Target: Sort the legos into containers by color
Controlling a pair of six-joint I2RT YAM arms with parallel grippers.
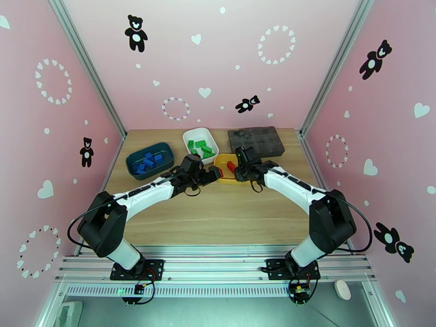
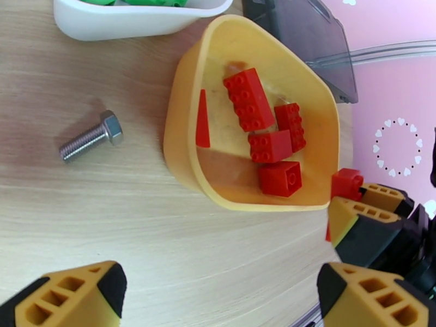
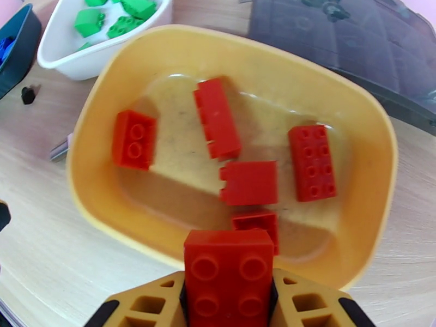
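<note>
Viewing from above, I find the shallow yellow plastic tray toward the wooden table's far edge. Left wrist: left gripper spread wide, empty. Right wrist: right gripper clamping a red studded brick at the tray's rim; five red bricks inside.

yellow tray – red legos | white tray – green legos | teal tray: blue legos

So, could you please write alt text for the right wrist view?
The right end effector grips a red brick by the near rim of a yellow tray holding five red bricks; a white tray of green bricks sits beyond.
</note>
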